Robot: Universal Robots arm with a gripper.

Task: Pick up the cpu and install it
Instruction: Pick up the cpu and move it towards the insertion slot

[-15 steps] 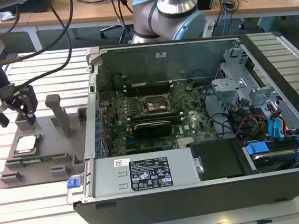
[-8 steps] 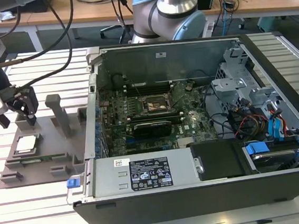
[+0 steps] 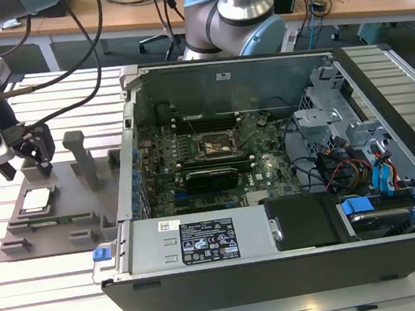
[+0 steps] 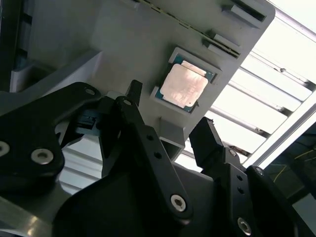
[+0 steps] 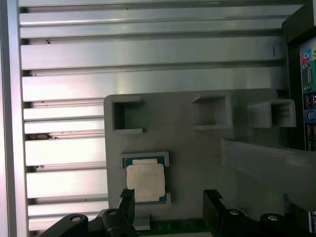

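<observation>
Clearly I am at the pick-up stage, with nothing lifted yet. My black two-fingered gripper (image 3: pixel 27 171) hangs over the flat grey plastic fixture plate (image 3: pixel 66 180), which lies on the slatted aluminium table (image 3: pixel 58 287) to the exterior view's left of the open black computer case (image 3: pixel 277 270). The jaws stand wide apart and hold nothing; both wrist views show the dark fingertips (image 5: pixel 127 197) spread, with bare plate between them.

The cpu (image 3: pixel 35 201), a small flat square chip with a silvery metal top plate, lies flat in its shallow framed recess on that plate, below the gripper and not touched by it. In the first wrist view one fingertip sits close over the chip's edge while the other is off to the side, so I judge the gap is not yet centred on the chip.

The next move, as I read it, calls for a small sideways correction. After that comes a straight descent that clears the recess lips, then a gentle close on two opposite edges.

The chip's top shines pale and coppery under the light, with a blue-green rim around it in the second wrist view. It looks thin, so I expect little edge to grip. The dark square socket (image 3: pixel 217 146) on the green board inside the case is well apart from it.
</observation>
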